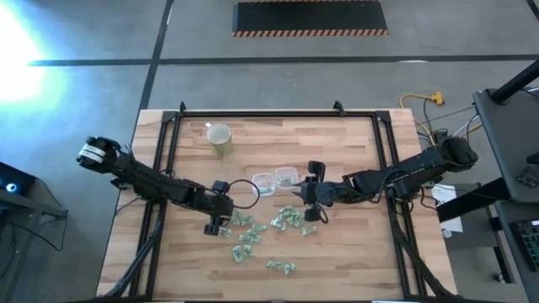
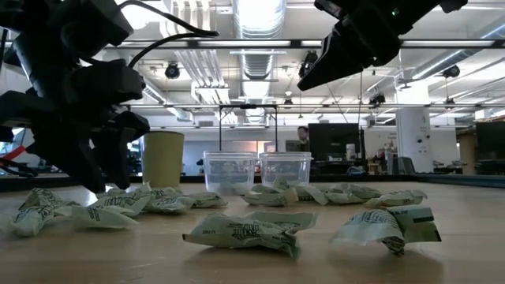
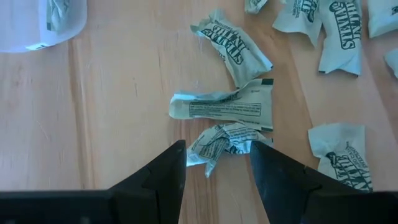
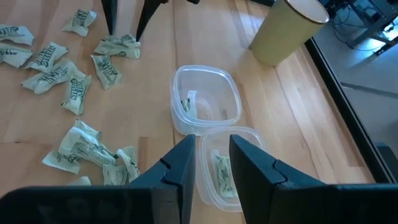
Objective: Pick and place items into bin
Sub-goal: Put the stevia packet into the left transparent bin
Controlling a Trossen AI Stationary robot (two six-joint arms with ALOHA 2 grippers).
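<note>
Only a few packets lie in the two clear bins, most packets still scattered across the worktop at lower centre, left gripper jaws wide around one, right gripper jaws narrow, empty above the bins.

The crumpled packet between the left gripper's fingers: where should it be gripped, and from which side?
Grip the crumpled packet across its bunched middle, coming from straight above. It lies flat on the table, so only a top approach gets a finger on each side. The left gripper is open and already straddles it. Another packet lies just ahead, so probably avoid reaching further forward.
</note>
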